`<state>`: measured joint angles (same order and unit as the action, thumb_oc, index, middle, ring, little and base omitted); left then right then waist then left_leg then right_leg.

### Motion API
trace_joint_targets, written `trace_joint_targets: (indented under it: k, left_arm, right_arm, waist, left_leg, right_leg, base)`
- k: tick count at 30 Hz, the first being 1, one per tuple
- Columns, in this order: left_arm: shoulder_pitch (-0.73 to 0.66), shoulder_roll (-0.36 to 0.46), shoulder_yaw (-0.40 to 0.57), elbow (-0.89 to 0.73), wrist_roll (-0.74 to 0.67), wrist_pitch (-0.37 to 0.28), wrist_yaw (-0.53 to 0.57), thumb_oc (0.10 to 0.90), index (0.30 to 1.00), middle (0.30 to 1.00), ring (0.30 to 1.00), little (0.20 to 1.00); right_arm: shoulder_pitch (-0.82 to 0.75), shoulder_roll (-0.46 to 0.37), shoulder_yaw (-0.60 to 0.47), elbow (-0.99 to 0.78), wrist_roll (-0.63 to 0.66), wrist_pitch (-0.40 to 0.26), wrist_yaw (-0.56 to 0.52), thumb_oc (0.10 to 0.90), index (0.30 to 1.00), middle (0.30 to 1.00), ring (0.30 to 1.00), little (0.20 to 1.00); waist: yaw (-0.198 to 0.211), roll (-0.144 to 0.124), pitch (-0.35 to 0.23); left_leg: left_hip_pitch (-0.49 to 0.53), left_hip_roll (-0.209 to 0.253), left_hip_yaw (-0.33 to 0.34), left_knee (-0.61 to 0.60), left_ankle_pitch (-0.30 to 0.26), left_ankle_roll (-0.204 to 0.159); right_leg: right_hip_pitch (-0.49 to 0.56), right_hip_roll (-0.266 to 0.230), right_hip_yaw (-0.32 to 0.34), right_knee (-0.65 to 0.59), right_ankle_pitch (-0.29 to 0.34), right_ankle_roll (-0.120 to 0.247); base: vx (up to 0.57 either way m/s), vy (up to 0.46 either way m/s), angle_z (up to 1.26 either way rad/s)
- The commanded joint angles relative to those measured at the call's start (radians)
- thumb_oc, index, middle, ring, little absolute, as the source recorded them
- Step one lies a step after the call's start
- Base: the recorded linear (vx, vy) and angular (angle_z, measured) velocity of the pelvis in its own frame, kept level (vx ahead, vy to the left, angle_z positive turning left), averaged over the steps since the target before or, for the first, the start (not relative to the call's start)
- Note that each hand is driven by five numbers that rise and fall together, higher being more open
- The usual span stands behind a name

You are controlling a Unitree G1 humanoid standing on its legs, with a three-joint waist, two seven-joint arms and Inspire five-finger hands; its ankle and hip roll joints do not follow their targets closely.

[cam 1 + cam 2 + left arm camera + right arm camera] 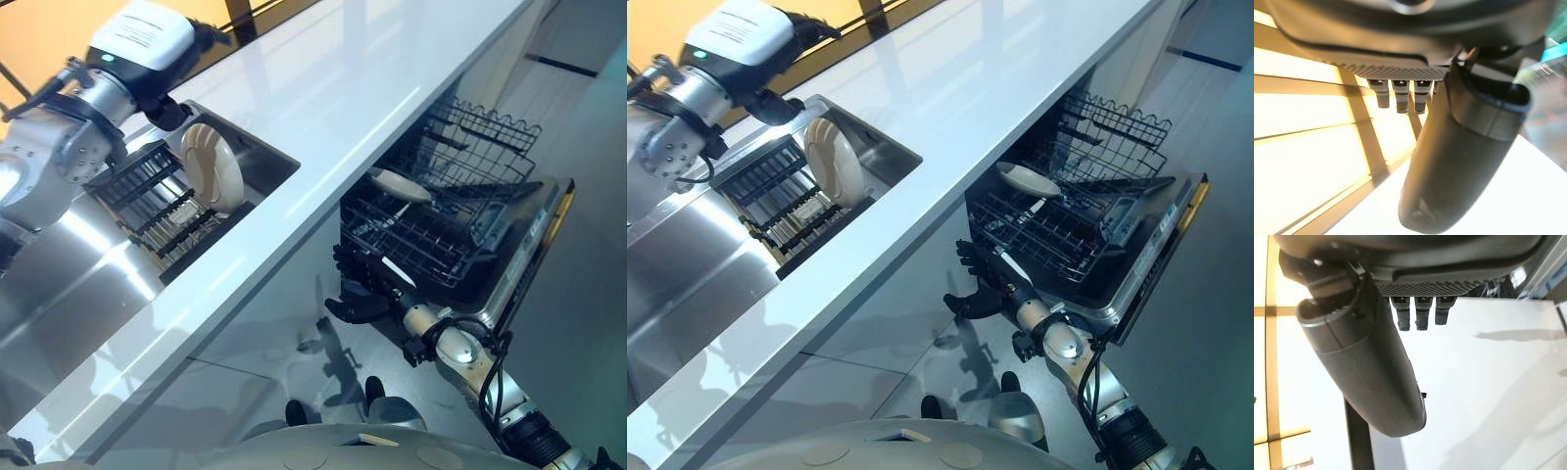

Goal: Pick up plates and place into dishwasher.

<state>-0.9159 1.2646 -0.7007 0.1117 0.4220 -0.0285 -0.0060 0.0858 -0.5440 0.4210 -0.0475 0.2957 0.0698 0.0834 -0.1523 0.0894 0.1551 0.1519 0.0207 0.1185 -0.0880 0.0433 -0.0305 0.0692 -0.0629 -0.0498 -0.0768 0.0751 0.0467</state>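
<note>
A cream plate (211,166) stands on edge in the black dish rack (147,211) inside the steel sink (269,157). My left hand (168,110) hovers just above and behind the plate's top rim, and its wrist view shows the thumb (1459,161) straight with nothing held. A second cream plate (400,184) lies in the pulled-out dishwasher rack (431,245). My right hand (982,289) hangs below the counter at the front corner of that rack, fingers spread and empty.
The long white counter (343,98) runs between the sink and the dishwasher. The dishwasher door (534,255) lies open and flat under the lower rack. An upper wire rack (480,137) sits behind it. Grey floor lies to the right.
</note>
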Motion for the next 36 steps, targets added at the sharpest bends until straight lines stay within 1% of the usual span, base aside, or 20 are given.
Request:
trace_joint_targets:
  k: [1,3,5,6,11,13,15,18,26,31,35,36]
  left_arm:
    - [-0.201,0.043,-0.021,0.134,0.119,0.002,-0.007,0.8,0.9,0.9,0.9,0.9]
    - [-0.212,0.035,-0.044,0.145,0.14,-0.01,-0.029,0.8,0.9,0.9,0.9,0.9]
    - [-0.227,0.014,-0.085,0.147,0.237,-0.01,-0.088,0.8,0.9,0.9,0.9,0.9]
    - [-0.237,0.008,-0.107,0.151,0.261,-0.009,-0.111,0.8,0.9,0.9,0.9,0.9]
    - [-0.246,-0.017,-0.141,0.164,0.324,0.007,-0.207,0.8,0.9,0.9,0.9,0.9]
    - [-0.243,-0.027,-0.149,0.177,0.359,-0.002,-0.249,0.8,0.9,0.9,0.9,0.9]
    - [-0.231,-0.03,-0.157,0.192,0.381,0.004,-0.317,0.8,0.9,0.9,0.9,0.9]
    - [-0.207,-0.025,-0.153,0.196,0.39,0.006,-0.366,0.8,0.9,0.9,0.9,0.9]
    - [-0.186,-0.029,-0.149,0.226,0.445,0.006,-0.437,0.8,0.9,0.9,0.9,0.9]
    - [-0.177,-0.039,-0.154,0.267,0.429,0.012,-0.489,0.8,0.9,0.9,0.9,0.9]
    - [-0.152,-0.051,-0.149,0.288,0.401,0.028,-0.506,0.8,0.9,0.9,0.9,0.9]
    - [-0.143,-0.056,-0.144,0.295,0.413,0.033,-0.519,0.718,0.829,0.829,0.829,0.818]
  right_arm:
    - [-0.099,-0.033,0.018,-0.097,0.054,-0.121,-0.023,0.8,0.9,0.9,0.9,0.9]
    - [-0.097,-0.036,0.016,-0.094,0.062,-0.123,-0.026,0.8,0.9,0.9,0.9,0.9]
    - [-0.097,-0.04,0.022,-0.088,0.067,-0.129,-0.032,0.8,0.9,0.9,0.9,0.9]
    - [-0.098,-0.042,0.026,-0.087,0.068,-0.131,-0.037,0.8,0.9,0.9,0.9,0.9]
    - [-0.103,-0.043,0.032,-0.095,0.075,-0.118,-0.05,0.8,0.9,0.9,0.9,0.9]
    - [-0.106,-0.042,0.036,-0.098,0.076,-0.111,-0.06,0.8,0.9,0.9,0.9,0.9]
    - [-0.103,-0.043,0.033,-0.103,0.077,-0.105,-0.066,0.8,0.9,0.9,0.9,0.9]
    - [-0.096,-0.049,0.026,-0.11,0.081,-0.097,-0.067,0.8,0.9,0.9,0.9,0.9]
    - [-0.087,-0.054,0.017,-0.116,0.08,-0.096,-0.053,0.8,0.9,0.9,0.9,0.9]
    - [-0.087,-0.058,0.018,-0.124,0.078,-0.084,-0.068,0.8,0.9,0.9,0.9,0.9]
    - [-0.083,-0.059,0.012,-0.122,0.079,-0.084,-0.075,0.8,0.9,0.9,0.9,0.9]
    - [-0.083,-0.061,0.011,-0.125,0.08,-0.081,-0.079,0.8,0.9,0.9,0.9,0.9]
  waist:
    - [0.001,-0.002,-0.041]
    - [-0.003,-0.003,-0.042]
    - [-0.013,-0.003,-0.039]
    - [-0.017,-0.002,-0.036]
    - [-0.027,-0.001,-0.029]
    - [-0.03,0.0,-0.027]
    - [-0.035,0.002,-0.024]
    - [-0.039,0.004,-0.018]
    - [-0.043,0.007,-0.013]
    - [-0.044,0.01,-0.01]
    - [-0.046,0.01,-0.005]
    - [-0.047,0.009,-0.003]
  left_leg:
    - [-0.034,-0.078,0.033,0.036,-0.079,0.039]
    - [-0.034,-0.078,0.036,0.037,-0.08,0.04]
    - [-0.034,-0.078,0.042,0.04,-0.083,0.043]
    - [-0.034,-0.078,0.044,0.043,-0.085,0.044]
    - [-0.034,-0.08,0.047,0.048,-0.089,0.048]
    - [-0.035,-0.081,0.049,0.05,-0.09,0.048]
    - [-0.036,-0.082,0.053,0.053,-0.093,0.05]
    - [-0.04,-0.083,0.054,0.056,-0.093,0.05]
    - [-0.043,-0.086,0.054,0.056,-0.092,0.051]
    - [-0.049,-0.09,0.048,0.057,-0.091,0.053]
    - [-0.053,-0.092,0.045,0.058,-0.091,0.054]
    - [-0.054,-0.092,0.045,0.058,-0.091,0.055]
  right_leg:
    - [-0.034,0.023,0.001,0.132,-0.102,0.082]
    - [-0.034,0.025,0.006,0.131,-0.102,0.082]
    - [-0.036,0.03,0.014,0.133,-0.102,0.081]
    - [-0.036,0.03,0.016,0.133,-0.102,0.081]
    - [-0.037,0.034,0.025,0.134,-0.102,0.079]
    - [-0.038,0.035,0.027,0.133,-0.101,0.079]
    - [-0.038,0.037,0.031,0.131,-0.1,0.079]
    - [-0.041,0.04,0.036,0.13,-0.099,0.077]
    - [-0.04,0.042,0.035,0.123,-0.097,0.076]
    - [-0.045,0.044,0.038,0.124,-0.097,0.076]
    - [-0.05,0.045,0.043,0.123,-0.095,0.075]
    - [-0.051,0.046,0.044,0.123,-0.094,0.075]
  base:
    - [0.04,-0.034,-0.17]
    - [0.03,-0.025,-0.12]
    - [0.04,-0.033,-0.08]
    - [0.03,-0.03,-0.08]
    - [0.02,-0.022,-0.08]
    - [0.02,-0.024,-0.06]
    - [0.01,-0.02,-0.08]
    - [0.0,-0.008,-0.17]
    - [0.0,-0.001,-0.05]
    - [0.0,0.0,0.0]
    - [0.0,-0.005,-0.03]
    - [-0.01,-0.003,-0.03]
